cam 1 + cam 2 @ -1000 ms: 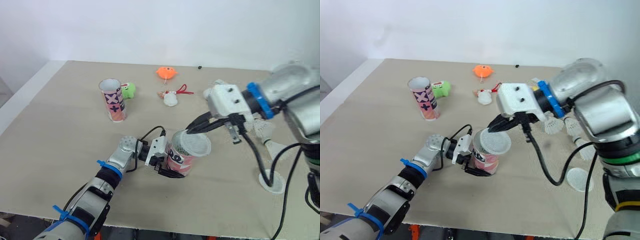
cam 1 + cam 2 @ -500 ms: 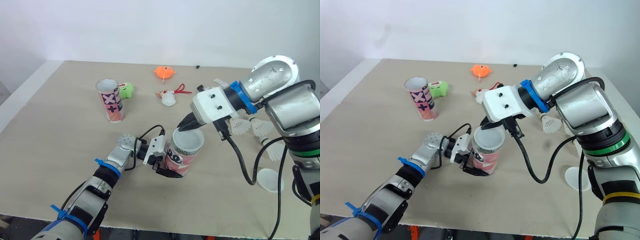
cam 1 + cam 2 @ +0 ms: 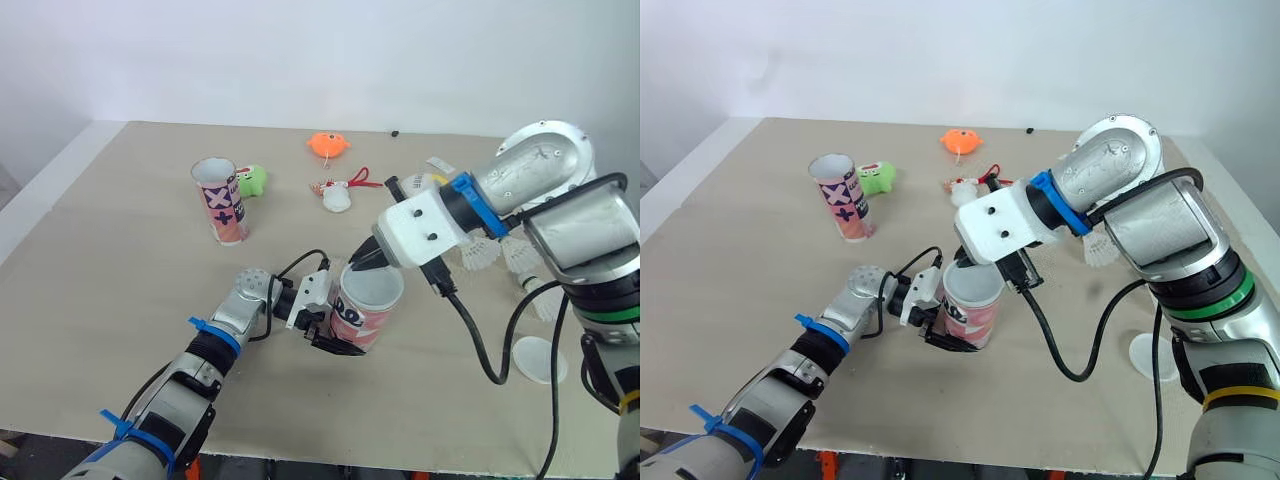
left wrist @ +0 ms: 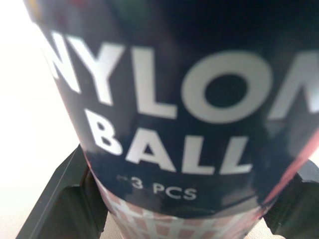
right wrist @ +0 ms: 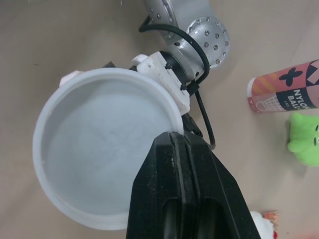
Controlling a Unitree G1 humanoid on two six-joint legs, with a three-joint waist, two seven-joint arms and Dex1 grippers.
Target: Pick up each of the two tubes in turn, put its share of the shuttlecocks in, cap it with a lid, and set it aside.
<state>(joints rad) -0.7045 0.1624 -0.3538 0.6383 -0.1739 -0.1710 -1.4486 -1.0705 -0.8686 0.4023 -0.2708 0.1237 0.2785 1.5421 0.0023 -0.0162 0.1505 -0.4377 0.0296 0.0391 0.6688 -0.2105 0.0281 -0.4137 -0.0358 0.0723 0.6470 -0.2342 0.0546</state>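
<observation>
Capping step underway, I'd say. The left gripper (image 3: 340,330) is clamping the tube (image 3: 362,322) low on its body, one finger on each side in the left wrist view, and the tube is leaning a bit toward the robot's right rather than standing plumb. The right gripper (image 3: 362,262) is pinching the white lid (image 5: 99,169) by its rim, fingers pressed together on the edge, and the lid is sitting over the tube's mouth. Can't tell if it's fully seated or just resting on top, and the contents are hidden under it. To do this well: the left arm should be holding the tube rigid while the right presses straight along the tube's axis, not straight down, since the tube is tilted. An edge pinch is likely loading one side, so the far rim could be riding up; worth levelling the lid before pushing. Release only once the rim is down all round, otherwise the lid may pop off with the fingers. The second tube (image 3: 224,203) is standing open, well apart on the table (image 3: 120,260), with loose shuttlecocks (image 3: 480,256) and a spare lid (image 3: 536,360) lying on the robot's right side for the next round.
</observation>
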